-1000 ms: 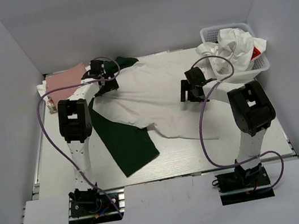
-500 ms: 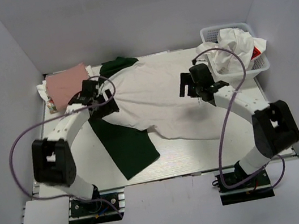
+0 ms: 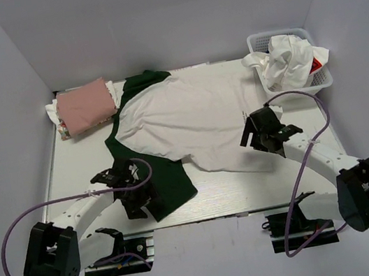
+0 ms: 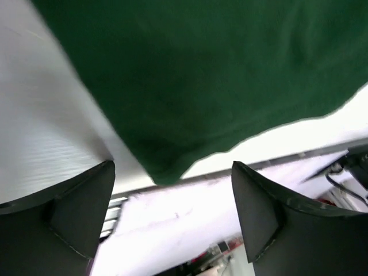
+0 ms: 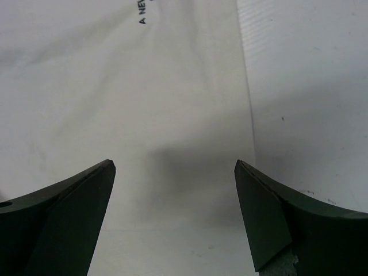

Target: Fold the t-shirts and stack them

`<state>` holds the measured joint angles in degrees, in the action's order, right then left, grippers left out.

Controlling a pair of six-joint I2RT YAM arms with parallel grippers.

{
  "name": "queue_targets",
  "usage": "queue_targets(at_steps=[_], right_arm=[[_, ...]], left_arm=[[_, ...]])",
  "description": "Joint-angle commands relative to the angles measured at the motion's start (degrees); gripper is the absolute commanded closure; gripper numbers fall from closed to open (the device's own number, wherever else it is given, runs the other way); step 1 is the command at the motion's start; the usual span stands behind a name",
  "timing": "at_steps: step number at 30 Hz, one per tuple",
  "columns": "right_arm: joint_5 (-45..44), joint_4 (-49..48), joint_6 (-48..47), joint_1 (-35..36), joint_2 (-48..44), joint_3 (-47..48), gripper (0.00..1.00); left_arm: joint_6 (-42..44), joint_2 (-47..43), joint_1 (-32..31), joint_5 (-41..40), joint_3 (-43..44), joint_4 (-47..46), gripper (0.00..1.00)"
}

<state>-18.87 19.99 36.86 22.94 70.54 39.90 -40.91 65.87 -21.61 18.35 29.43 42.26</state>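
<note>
Top external: L claw (image 3: pixel 132 195) open over green sleeve (image 3: pixel 170 179), R claw (image 3: pixel 260 135) open over hem (image 3: pixel 231 162), near table (image 3: pixel 251 194) edge, prob. prepping fold.

a lab booth: plain white walls (image 3: pixel 172 19), smooth table (image 3: pixel 239 191).

There is one white t-shirt with dark green sleeves (image 3: pixel 188 116) on the surface (image 3: pixel 237 196). One folded pink t-shirt (image 3: pixel 85 105) tops a pile; the layers beneath cannot be counted. One white plastic mesh basket (image 3: pixel 323 83) holds crumpled white cloth with a red mark (image 3: pixel 288 57), and how many shirts that is cannot be told. There are two robot arms and two end effectors: the left end effector (image 4: pixel 172 167) and the right end effector (image 5: pixel 173 164).
</note>
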Motion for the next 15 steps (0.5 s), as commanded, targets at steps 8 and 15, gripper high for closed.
queue_targets(at_steps=[8,15], right_arm=[[1.5,10.1,4.9,-1.7,-8.0,-6.1,0.10],[3.5,11.7,6.0,-2.4,-6.9,-9.8,0.16]], left_arm=[[-5.3,4.7,-8.4,5.7,-4.6,-10.4,0.24],[-5.3,4.4,-10.7,4.2,-4.1,-8.1,0.79]])
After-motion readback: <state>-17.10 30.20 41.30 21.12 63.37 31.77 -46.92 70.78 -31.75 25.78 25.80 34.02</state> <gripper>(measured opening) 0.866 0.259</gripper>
